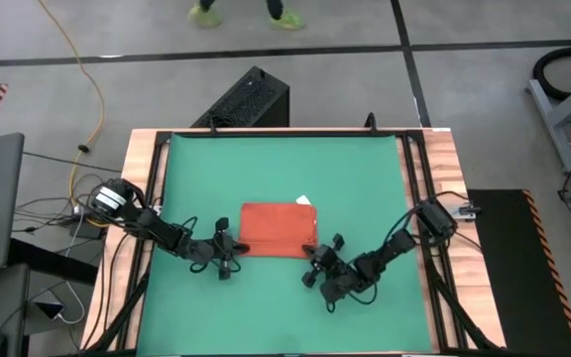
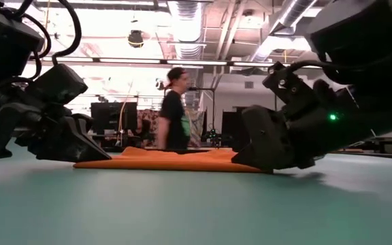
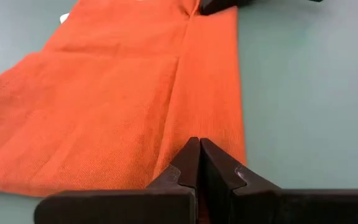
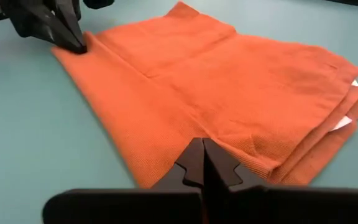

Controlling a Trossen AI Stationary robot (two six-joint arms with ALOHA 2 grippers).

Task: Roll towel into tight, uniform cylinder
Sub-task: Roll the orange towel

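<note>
Both my grippers, left [image 1: 228, 254] and right [image 1: 317, 260], pinch the towel's [image 1: 278, 230] near long edge; I'd roll away from them.

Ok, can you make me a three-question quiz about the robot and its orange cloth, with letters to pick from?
1. Where does the towel lie?
A. On the green mat, between the two grippers
B. On the floor
C. Hanging from one arm

2. How many robot arms reach down to the towel?
A. One
B. Two
C. Four

3. What shape is the towel in?
A. Rolled into a cylinder
B. Crumpled in a ball
C. Folded flat in layers

Answers:
1 A: the high view shows it on the green mat, with the left gripper at one near corner and the right gripper at the other.
2 B: both arms meet its near edge.
3 C: the right wrist view shows flat stacked layers, no roll yet.
</note>
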